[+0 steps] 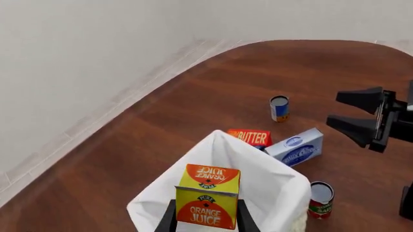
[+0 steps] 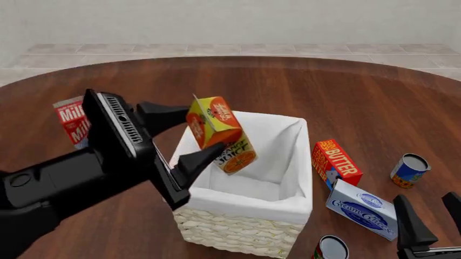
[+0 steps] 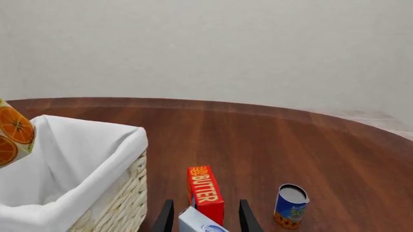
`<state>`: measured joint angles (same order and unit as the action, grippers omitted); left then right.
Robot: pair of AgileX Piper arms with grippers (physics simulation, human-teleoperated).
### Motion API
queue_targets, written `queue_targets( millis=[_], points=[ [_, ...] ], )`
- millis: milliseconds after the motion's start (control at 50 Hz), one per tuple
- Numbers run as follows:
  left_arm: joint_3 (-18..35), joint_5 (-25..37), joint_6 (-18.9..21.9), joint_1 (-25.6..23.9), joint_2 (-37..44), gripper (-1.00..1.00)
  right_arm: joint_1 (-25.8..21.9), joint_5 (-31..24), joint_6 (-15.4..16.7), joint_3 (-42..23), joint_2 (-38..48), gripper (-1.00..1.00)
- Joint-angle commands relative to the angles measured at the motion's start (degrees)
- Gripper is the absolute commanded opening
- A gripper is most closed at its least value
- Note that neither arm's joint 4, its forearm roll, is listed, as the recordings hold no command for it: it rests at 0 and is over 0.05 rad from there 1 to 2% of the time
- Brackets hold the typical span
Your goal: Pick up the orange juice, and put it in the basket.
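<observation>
Left gripper (image 2: 189, 138) clamps the orange juice (image 2: 219, 133) tilted between its fingers, above the basket (image 2: 245, 226) that sits directly beneath it, while the right gripper (image 3: 205, 212), jaws parted, hangs empty beside the cream cheese box (image 3: 205, 191).

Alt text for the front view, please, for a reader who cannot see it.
The left gripper holds the orange juice tilted above the open basket. A milk carton stands left of it; butter box, cream cheese box and two cans lie right.
</observation>
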<state>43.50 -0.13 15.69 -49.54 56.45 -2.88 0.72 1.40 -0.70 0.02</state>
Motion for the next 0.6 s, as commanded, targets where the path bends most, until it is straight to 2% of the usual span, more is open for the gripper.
queue_targets(
  millis=[20,600],
  points=[
    [0.60,0.23,1.81,0.22,1.55,-1.00,-0.11,0.05,-0.01,0.05,0.00,1.00],
    [1.38,2.58,0.77,0.95,7.84,-1.00,-0.40,0.00,-0.03,-0.06,0.00,1.00]
  ],
)
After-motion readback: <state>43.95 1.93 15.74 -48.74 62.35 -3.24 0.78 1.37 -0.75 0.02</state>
